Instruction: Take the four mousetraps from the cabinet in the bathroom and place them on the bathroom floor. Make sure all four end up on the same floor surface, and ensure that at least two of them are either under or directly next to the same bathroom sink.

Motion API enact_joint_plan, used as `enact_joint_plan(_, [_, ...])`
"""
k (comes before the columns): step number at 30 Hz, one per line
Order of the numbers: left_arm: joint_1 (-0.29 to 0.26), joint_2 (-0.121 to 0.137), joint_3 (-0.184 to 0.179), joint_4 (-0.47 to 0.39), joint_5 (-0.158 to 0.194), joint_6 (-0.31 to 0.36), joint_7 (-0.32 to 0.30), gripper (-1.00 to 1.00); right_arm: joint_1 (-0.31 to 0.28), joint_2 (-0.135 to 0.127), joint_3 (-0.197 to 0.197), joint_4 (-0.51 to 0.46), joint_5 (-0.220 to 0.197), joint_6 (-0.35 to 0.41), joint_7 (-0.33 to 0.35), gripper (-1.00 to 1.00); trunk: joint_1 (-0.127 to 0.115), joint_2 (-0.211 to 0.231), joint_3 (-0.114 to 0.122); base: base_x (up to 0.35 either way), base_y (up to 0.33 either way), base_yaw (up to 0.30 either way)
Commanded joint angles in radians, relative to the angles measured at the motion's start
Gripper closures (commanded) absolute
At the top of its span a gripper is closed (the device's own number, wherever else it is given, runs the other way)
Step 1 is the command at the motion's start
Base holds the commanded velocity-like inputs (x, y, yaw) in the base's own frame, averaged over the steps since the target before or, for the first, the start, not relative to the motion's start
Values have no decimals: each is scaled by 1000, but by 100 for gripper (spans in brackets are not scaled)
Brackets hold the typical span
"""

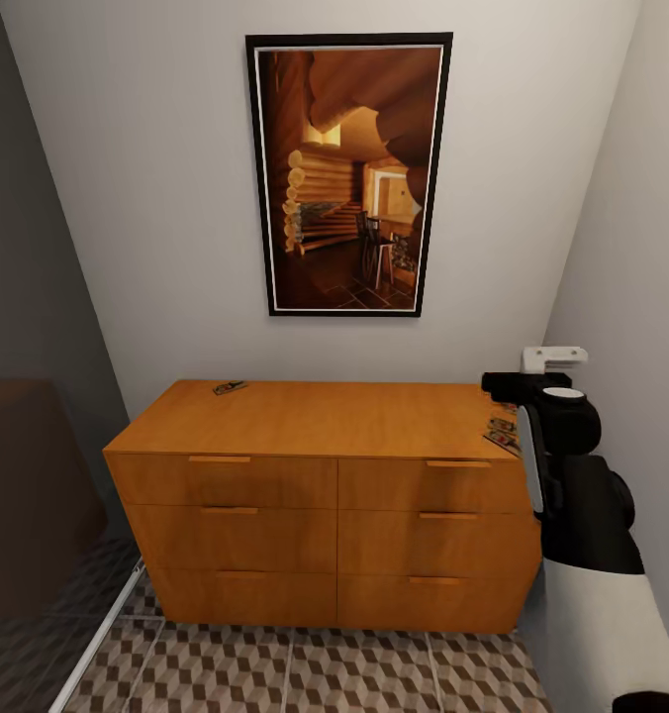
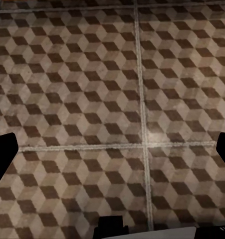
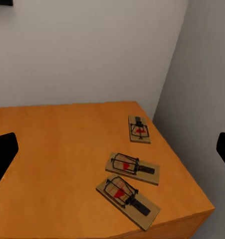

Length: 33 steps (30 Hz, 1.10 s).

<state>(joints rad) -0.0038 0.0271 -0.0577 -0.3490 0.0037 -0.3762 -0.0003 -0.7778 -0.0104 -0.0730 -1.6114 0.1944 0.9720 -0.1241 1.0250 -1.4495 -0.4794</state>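
The orange-brown cabinet [image 1: 315,421] stands against the wall under a framed picture. One mousetrap [image 1: 230,387] lies on its top at the back left corner. Three more mousetraps lie on the cabinet top [image 3: 52,159] near its right end: one nearer the wall [image 3: 139,129], one in the middle [image 3: 132,168] and one by the front edge [image 3: 128,195]. My right gripper [image 1: 523,382] hovers open above that right end, its fingers apart with nothing between them [image 3: 113,152]. My left gripper [image 2: 112,152] is open over the cube-patterned bathroom floor [image 2: 92,74], empty. The sink is out of view.
A framed picture [image 1: 346,173] hangs above the cabinet. A grey wall [image 1: 621,248] runs close along the cabinet's right end, next to my right arm. A dark glass panel [image 1: 28,475] stands at the left. Patterned floor [image 1: 305,673] lies in front of the drawers.
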Motion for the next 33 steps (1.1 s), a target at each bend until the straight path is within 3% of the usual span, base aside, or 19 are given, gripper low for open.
enact_joint_plan(1, [-1,1,-5,0,0,-3,2,-100,-27,0,1,7,0,7,-2,-100,0,-1,-1,0,0,0])
enact_joint_plan(15, [0,2,-5,0,1,-3,2,-100,-200,-1,1,209,-2,12,0,-100,0,-1,-1,0,0,0])
enact_joint_plan(24, [0,1,-5,-1,0,-3,2,-100,-225,-23,0,306,-15,9,9,-100,0,-1,-1,0,0,0])
enact_joint_plan(33, [0,1,-5,-1,0,-3,2,-100,-228,-60,-7,362,-40,8,82,-100,0,-1,-1,0,0,0])
